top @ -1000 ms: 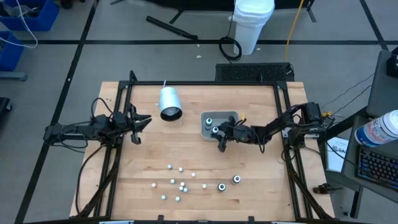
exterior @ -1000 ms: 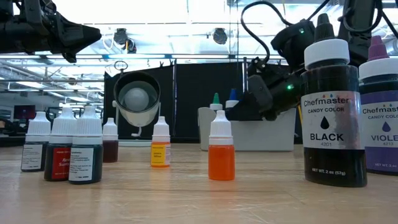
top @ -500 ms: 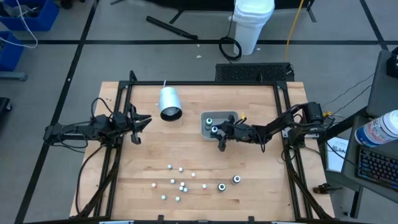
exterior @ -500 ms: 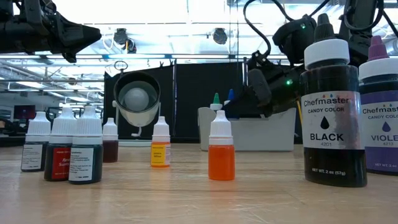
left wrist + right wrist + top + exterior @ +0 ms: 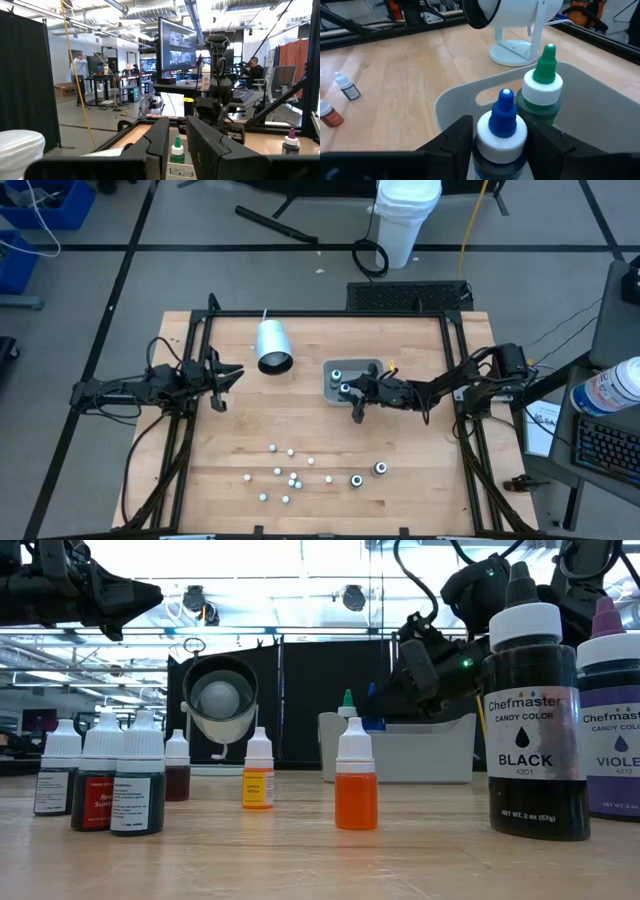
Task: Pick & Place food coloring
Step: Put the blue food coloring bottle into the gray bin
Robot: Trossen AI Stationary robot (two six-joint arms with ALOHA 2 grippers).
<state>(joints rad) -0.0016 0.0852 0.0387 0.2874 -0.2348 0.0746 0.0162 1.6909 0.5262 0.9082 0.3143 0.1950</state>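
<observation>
step in hand: i judge this the placing step, with my right gripper carrying a dark blue-tipped, white-collared food coloring bottle over the clear grey rectangular tray
right jaws: clamped on that blue-tipped bottle, one finger on each side of its white collar
where the bottle is: held above the tray's near wall, just beside the green-tipped bottle standing inside; i cannot tell whether its base touches the tray floor
next move: it calls for lowering straight down beside the green-tipped one without knocking it, then parting my fingers and lifting clear
tray contents: the green-tipped bottle for certain; from above two white-rimmed tops show there, one of them mine
left gripper: waits near the table's left side, jaws a little apart, holding nothing
still to collect: small white-capped dropper bottles scattered on the wooden table toward the front, with two larger dark bottles beside them
other object: a white cylinder lamp on a stand; i see a round bulb in it
</observation>
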